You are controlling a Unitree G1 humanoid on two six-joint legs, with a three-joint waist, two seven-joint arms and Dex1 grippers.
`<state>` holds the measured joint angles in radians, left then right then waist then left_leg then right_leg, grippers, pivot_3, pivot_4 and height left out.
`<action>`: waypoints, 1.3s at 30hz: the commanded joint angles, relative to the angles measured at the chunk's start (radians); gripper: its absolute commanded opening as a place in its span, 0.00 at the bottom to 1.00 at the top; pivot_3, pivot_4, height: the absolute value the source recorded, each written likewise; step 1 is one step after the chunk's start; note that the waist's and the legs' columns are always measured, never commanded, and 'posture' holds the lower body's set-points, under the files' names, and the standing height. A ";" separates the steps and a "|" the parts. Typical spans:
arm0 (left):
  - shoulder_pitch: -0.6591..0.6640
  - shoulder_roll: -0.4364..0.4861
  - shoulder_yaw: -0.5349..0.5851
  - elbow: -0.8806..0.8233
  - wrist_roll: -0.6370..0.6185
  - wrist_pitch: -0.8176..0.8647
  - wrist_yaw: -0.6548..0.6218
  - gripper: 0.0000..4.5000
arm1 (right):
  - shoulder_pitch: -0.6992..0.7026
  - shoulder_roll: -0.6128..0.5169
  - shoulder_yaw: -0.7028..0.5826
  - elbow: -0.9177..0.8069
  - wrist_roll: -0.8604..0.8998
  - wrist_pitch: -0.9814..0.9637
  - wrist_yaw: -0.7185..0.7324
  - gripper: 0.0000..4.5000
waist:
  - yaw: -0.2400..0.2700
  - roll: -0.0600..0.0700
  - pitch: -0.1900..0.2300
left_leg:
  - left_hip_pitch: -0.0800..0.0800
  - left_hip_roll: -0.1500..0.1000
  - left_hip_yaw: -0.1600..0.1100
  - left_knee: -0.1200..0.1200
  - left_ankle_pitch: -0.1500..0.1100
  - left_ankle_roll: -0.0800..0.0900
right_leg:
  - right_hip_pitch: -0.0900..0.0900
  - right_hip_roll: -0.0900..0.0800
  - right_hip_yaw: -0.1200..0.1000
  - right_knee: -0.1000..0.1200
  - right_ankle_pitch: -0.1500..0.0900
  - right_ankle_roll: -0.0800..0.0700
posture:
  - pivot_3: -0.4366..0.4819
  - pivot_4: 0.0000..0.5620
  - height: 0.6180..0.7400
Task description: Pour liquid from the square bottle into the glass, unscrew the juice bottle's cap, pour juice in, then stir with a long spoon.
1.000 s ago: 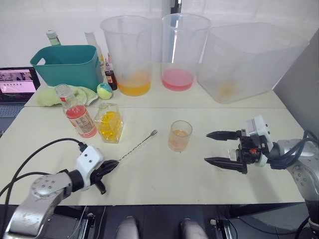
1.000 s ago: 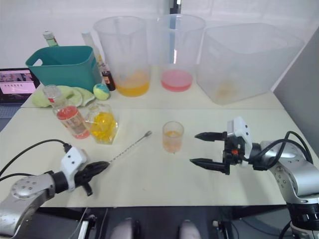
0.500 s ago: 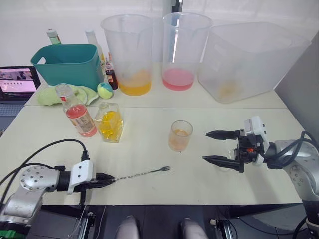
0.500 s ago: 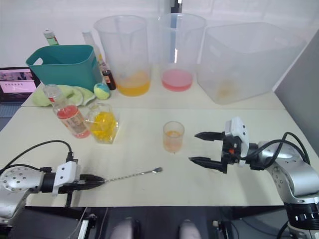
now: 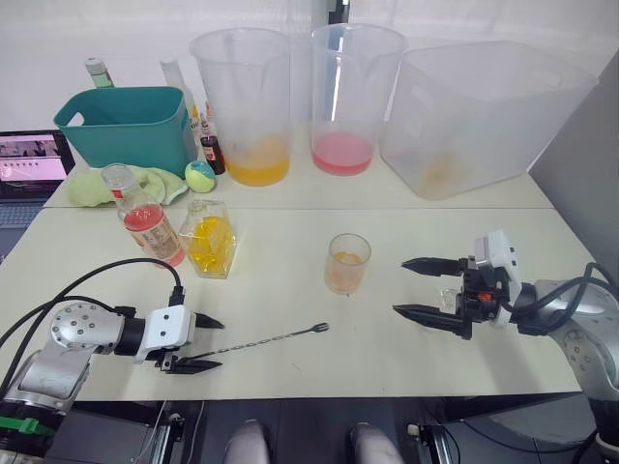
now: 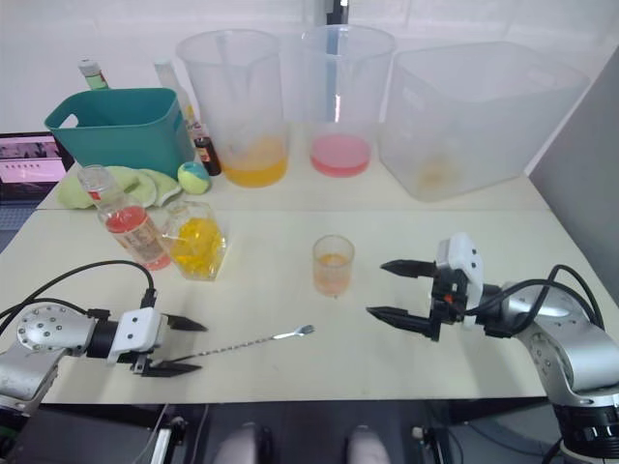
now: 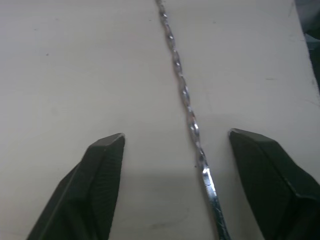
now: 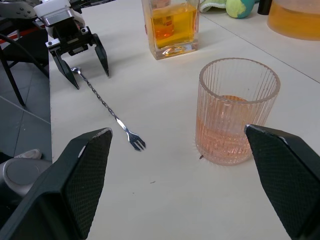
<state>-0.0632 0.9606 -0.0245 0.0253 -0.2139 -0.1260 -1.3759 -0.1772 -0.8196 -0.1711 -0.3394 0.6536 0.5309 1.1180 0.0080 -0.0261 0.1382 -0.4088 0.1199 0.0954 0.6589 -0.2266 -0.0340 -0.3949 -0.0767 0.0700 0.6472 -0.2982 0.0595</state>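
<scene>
So in the head views the long spoon is lying flat on the table near the front edge, handle end sitting between the spread fingers of the left pincer, which is wide open and holding nothing. My guess is it's lined up low along the tabletop like that so it can close on something that thin. The glass stands upright mid-table with pinkish-orange liquid in the bottom, so both pours look done and stirring is what's left. The right pincer hangs just beside the glass, also gaping and empty, probably parked to steady it. Back left, the square bottle with its yellow liquid and the juice bottle, neck bare, are set just beside each other, out of the way. Behind them are a teal bin and translucent plastic buckets. Left wrist view: the spoon's stem is twisted metal like a rope, flattening to a plain strip at the near end, lying closer to one black finger than the other, touching neither. Right wrist view: the glass is ribbed with fine vertical fluting, clear and thick-bottomed, and the spoon's far end looks like a little fork rather than a bowl.
</scene>
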 commanded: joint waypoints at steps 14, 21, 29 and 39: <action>-0.047 -0.039 0.023 -0.151 -0.245 0.245 -0.059 0.00 | 0.163 -0.061 -0.094 -0.008 0.006 0.024 -0.022 1.00 | 0.012 0.001 0.000 | -0.002 0.000 0.000 0.001 0.000 0.000 | 0.000 0.000 0.000 0.000 0.000 0.000 | 0.48 0.27 0.87; -0.074 -0.135 0.137 -0.327 -0.597 0.590 0.109 0.00 | 0.262 -0.079 -0.142 -0.082 0.145 0.163 -0.025 1.00 | 0.001 0.001 0.001 | -0.002 0.000 -0.002 0.001 0.000 0.000 | 0.001 0.000 0.000 0.000 -0.001 0.001 | 0.48 0.27 0.87; -0.096 -0.249 0.152 -0.493 -0.745 0.733 0.331 0.00 | 0.057 0.111 -0.179 -0.213 0.584 0.329 -0.443 1.00 | -0.003 -0.001 0.001 | 0.001 0.000 -0.005 0.001 0.000 0.000 | 0.005 0.001 0.000 0.000 -0.001 0.001 | 0.48 0.27 0.87; -0.163 -0.369 0.068 -0.533 -0.680 0.728 0.476 0.00 | -0.078 0.227 -0.078 -0.237 0.742 0.322 -0.695 1.00 | 0.003 -0.001 0.001 | -0.002 -0.001 -0.008 0.001 0.000 0.000 | 0.005 0.002 0.000 -0.001 -0.001 0.001 | 0.48 0.27 0.87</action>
<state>-0.2098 0.5960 0.0471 -0.4806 -0.9027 0.6148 -0.9126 -0.2294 -0.6011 -0.2465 -0.5421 1.3419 0.8644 0.4488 0.0109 -0.0273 0.1396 -0.4106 0.1184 0.0873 0.6603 -0.2264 -0.0339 -0.3900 -0.0747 0.0701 0.6462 -0.2989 0.0605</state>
